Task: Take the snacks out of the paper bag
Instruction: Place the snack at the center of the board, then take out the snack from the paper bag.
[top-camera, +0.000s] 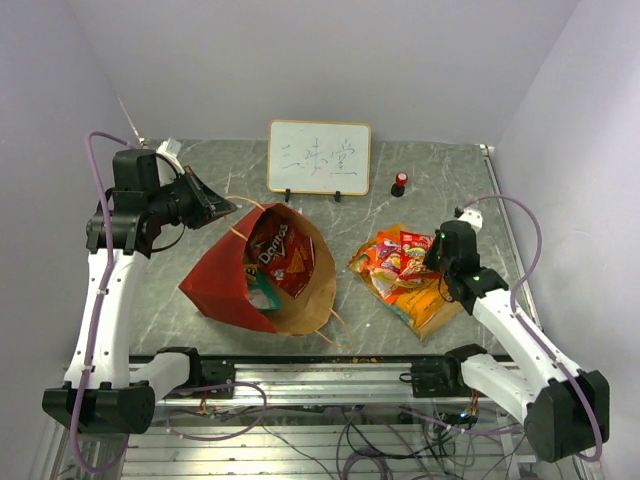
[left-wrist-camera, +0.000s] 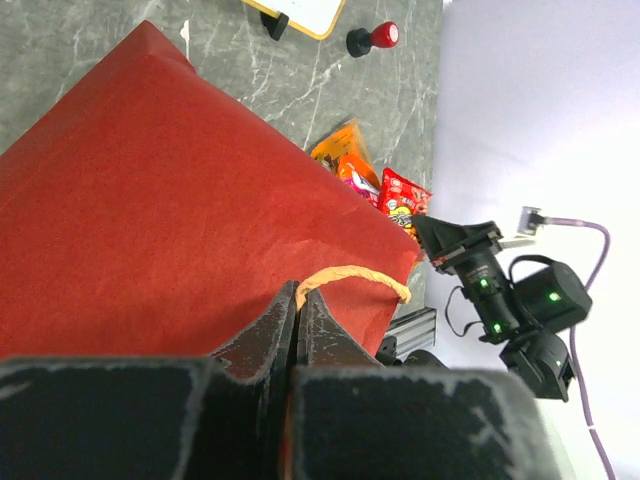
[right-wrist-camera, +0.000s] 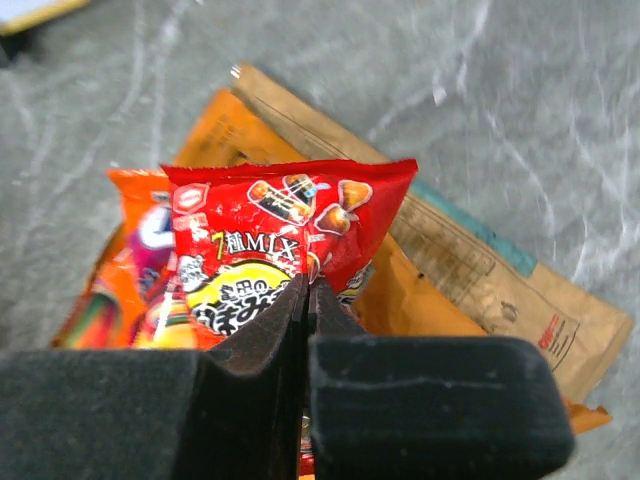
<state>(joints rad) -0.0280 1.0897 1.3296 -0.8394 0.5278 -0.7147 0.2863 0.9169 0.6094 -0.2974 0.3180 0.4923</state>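
Right gripper (right-wrist-camera: 305, 295): jaws pinched together on the lower edge of a red mix packet (right-wrist-camera: 285, 225), which stands up just ahead of them. The packet hangs over the pile of snacks (top-camera: 405, 275) on the tabletop (top-camera: 450, 180), to the right of the bag. The pile holds orange and yellow packets and a flat kraft-coloured one underneath. Cannot tell whether the held packet touches the pile.

Left gripper (left-wrist-camera: 298, 300): jaws closed on the string handle (left-wrist-camera: 355, 272) of the paper bag (left-wrist-camera: 150, 200). The bag lies on its side at left centre, far-left rim raised, mouth gaping up toward the overhead camera.

Inside the mouth: red Doritos bag (top-camera: 277, 252) against the brown lining, and a teal-white packet (top-camera: 262, 292) just below it. Anything deeper is hidden.

Judgement: well past halfway. Several packets are out and heaped, one is in hand and not yet let go, and at least two are left in the bag.
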